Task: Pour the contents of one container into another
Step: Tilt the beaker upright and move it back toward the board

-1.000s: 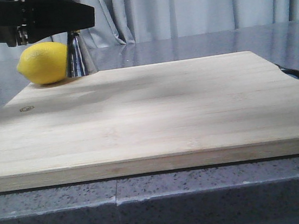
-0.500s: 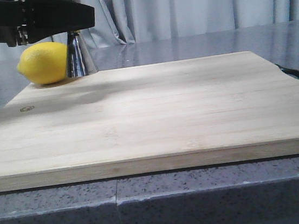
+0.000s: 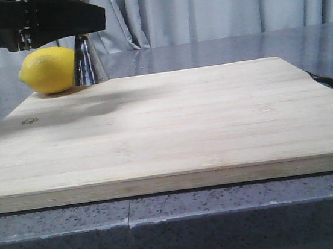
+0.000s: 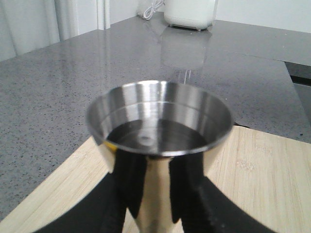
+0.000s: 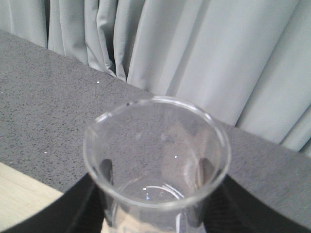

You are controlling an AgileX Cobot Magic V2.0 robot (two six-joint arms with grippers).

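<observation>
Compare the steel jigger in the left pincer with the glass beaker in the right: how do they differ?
The jigger is opaque, mirror-bright steel; the beaker is clear glass, the curtain showing through it. The jigger's upper cup holds a shallow pool of liquid; the beaker looks nearly empty. The jigger stands on the wooden board beside the lemon; the beaker does not appear in the front view. Both are upright, round-mouthed and gripped from the side.

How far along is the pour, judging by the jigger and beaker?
Looks done or nearly so: the jigger, gripped by the left gripper, holds liquid in its cup and stands on the board beside the lemon. The right gripper holds the beaker upright; it looks nearly empty. Left: setting the beaker down and releasing both.
</observation>
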